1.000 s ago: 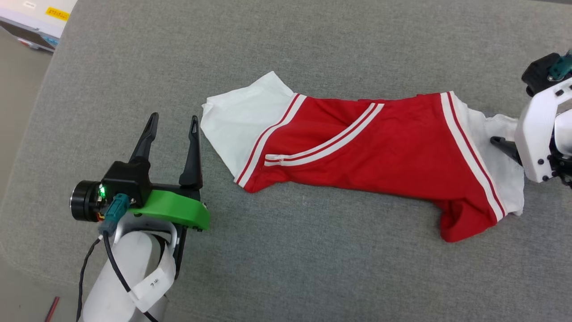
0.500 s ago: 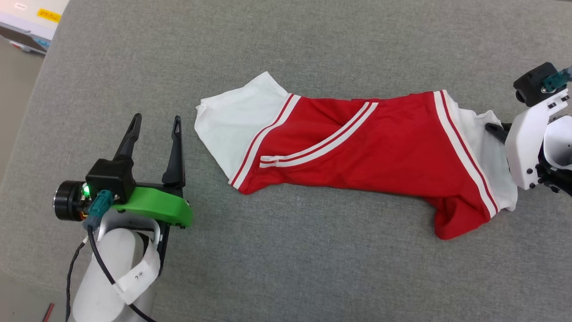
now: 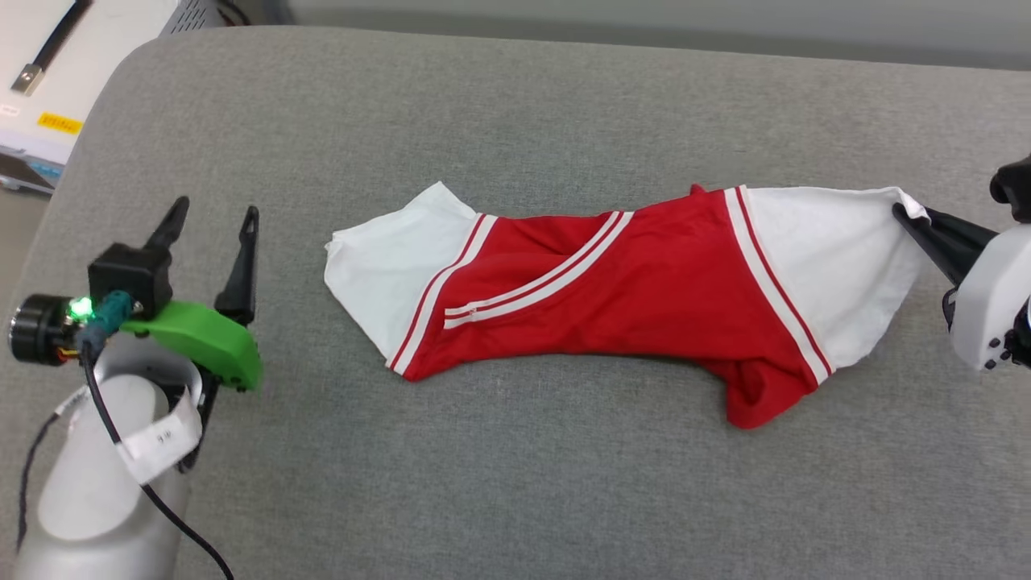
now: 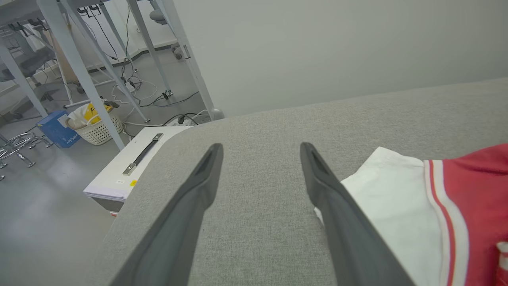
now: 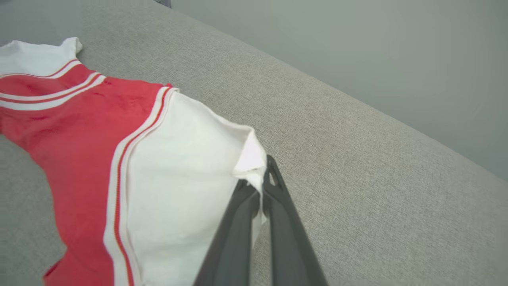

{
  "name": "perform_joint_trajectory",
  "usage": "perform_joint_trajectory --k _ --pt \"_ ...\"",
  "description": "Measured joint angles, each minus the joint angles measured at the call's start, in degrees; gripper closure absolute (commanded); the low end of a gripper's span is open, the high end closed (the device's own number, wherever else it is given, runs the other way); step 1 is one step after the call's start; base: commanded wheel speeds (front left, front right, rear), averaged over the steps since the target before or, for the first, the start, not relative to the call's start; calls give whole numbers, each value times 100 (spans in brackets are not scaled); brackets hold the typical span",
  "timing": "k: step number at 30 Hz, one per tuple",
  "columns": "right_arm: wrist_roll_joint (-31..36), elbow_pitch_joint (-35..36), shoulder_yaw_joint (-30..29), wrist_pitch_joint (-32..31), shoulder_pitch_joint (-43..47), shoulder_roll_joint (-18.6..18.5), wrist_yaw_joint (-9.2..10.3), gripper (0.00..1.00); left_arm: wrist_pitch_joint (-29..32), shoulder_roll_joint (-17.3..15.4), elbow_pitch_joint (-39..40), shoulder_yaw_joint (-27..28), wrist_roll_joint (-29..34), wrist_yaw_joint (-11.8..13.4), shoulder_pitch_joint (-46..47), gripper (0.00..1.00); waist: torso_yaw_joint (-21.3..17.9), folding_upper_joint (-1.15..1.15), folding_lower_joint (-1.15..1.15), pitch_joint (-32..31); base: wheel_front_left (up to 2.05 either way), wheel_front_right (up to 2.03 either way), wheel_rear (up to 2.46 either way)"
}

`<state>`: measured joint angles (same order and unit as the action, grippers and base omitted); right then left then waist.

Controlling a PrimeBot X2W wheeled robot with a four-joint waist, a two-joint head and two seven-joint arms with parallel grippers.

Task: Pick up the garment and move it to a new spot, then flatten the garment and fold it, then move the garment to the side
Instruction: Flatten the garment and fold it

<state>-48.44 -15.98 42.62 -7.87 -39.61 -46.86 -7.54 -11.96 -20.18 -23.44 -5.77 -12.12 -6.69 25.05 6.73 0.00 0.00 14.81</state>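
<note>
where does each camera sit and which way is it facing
Head view: on the head, facing down at the shirt on the grey pad; left gripper open lower left, right gripper at right edge, shut on the shirt's sleeve.
Left wrist view: on that wrist, facing along the open left gripper across the pad.
Right wrist view: on that wrist, facing along the shut right gripper.
Shared: all three show the shirt.

Grey upholstered surface; white basket (perhaps wicker)

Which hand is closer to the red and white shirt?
Right. The right gripper pinches one sleeve of the red shirt; the open left gripper sits apart beside the other.
</note>
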Motion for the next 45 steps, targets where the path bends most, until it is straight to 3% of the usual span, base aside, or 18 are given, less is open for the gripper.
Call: perform_joint_trajectory --k 4,8,14,15,18,22,32,33,34,35,38,45 --pt "145 487 -358 67 416 -146 0 100 630 -408 -147 -380 -186 -56 470 0 -180 0 0 -107 0 0 0" --pt "305 949 -802 88 868 -221 0 100 1572 -892 -144 -1232 -822 -64 895 0 -322 0 0 -156 0 0 0" --pt "714 1566 -1547 -145 1530 -108 0 100 3521 -1497 -52 -2371 -2234 -64 1391 0 -456 0 0 -114 0 0 0" --pt "929 1867 -1856 -355 1773 74 0 100 4313 -1678 8 -2826 -2837 -64 1653 0 -501 0 0 -25 0 0 0" --pt "1100 2101 -2067 -523 1900 231 0 100 4752 -1718 -8 -3095 -3290 -64 1909 0 -542 0 0 82 0 0 0" --pt "1213 2319 -2198 -700 1954 380 0 100 5048 -1720 -93 -3489 -3448 -64 2225 0 -595 0 0 245 0 0 0" --pt "1322 2464 -2182 -800 1947 589 0 100 5130 -1625 -826 -4305 -3678 -64 2513 0 -784 0 0 627 0 0 0" --pt "1326 2461 -2173 -800 1946 598 0 100 5135 -1637 -880 -4353 -3700 -64 2546 38 -800 0 0 644 0 0 0" --pt "1329 2453 -2165 -799 1946 604 0 100 5141 -1649 -913 -4429 -3742 -64 2574 87 -819 0 0 660 0 0 0" --pt "1338 2441 -2156 -797 1946 606 0 100 5124 -1668 -921 -4489 -3767 -64 2598 100 -835 0 0 670 0 0 0" --pt "1341 2390 -2157 -762 1945 609 0 100 4886 -1671 -942 -4610 -3929 -65 2627 100 -842 0 -1 645 0 0 0" --pt "1350 2282 -2280 -538 1951 621 0 100 3666 -1795 -715 -4631 -4321 -65 2482 100 -796 0 0 366 0 0 0"
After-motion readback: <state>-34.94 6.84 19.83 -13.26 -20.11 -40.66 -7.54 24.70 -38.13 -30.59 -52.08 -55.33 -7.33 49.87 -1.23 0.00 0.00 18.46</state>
